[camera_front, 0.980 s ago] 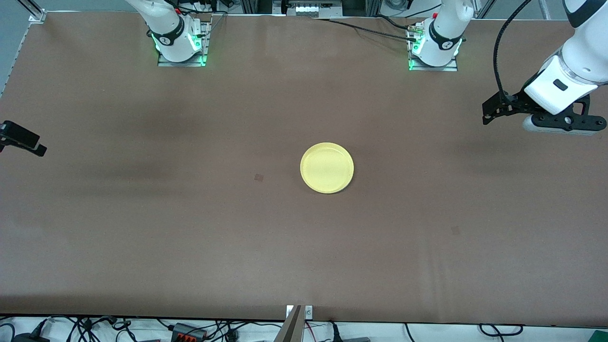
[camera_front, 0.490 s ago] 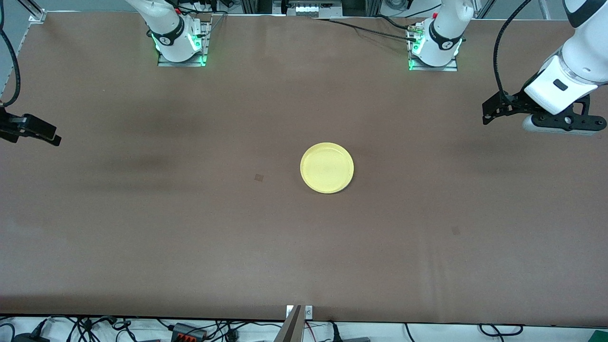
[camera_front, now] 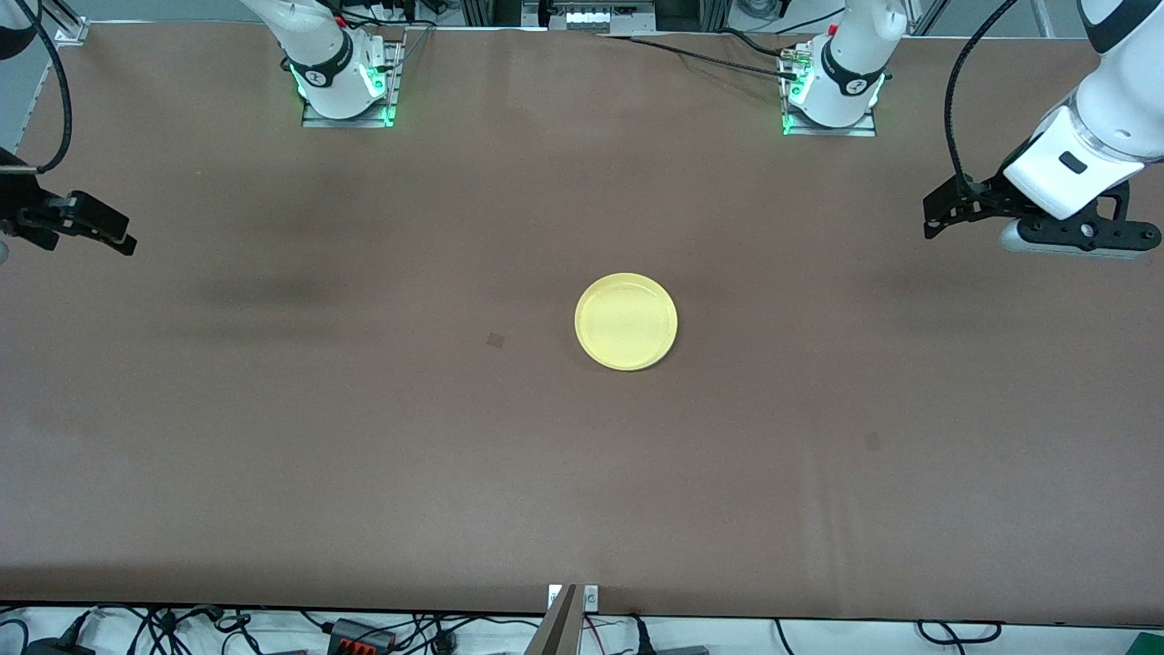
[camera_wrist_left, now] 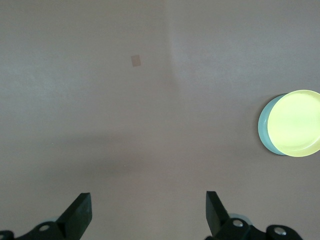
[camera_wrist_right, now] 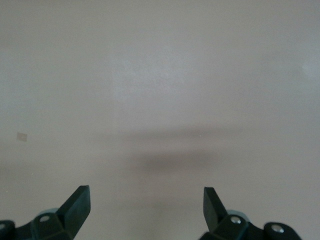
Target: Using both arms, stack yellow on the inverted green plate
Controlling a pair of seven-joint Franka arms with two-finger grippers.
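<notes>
I judge the stack done: the round yellow plate (camera_front: pixel 626 321) sits on the pale mint-green plate (camera_wrist_left: pixel 264 131) mid-desk (camera_front: pixel 273 437), both my left end effector (camera_wrist_left: pixel 145 215) and right end effector (camera_wrist_right: pixel 145 207) wide open, empty, well apart.

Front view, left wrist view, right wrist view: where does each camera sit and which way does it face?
Front view: high across the table, facing both bases; yellow plate mid-table, both arms at its ends.
Left wrist view: on the left wrist, looking down past the open left gripper; yellow plate on green plate.
Right wrist view: looking down past the open right gripper at bare table.
Shared: the small square mark on the table.
</notes>
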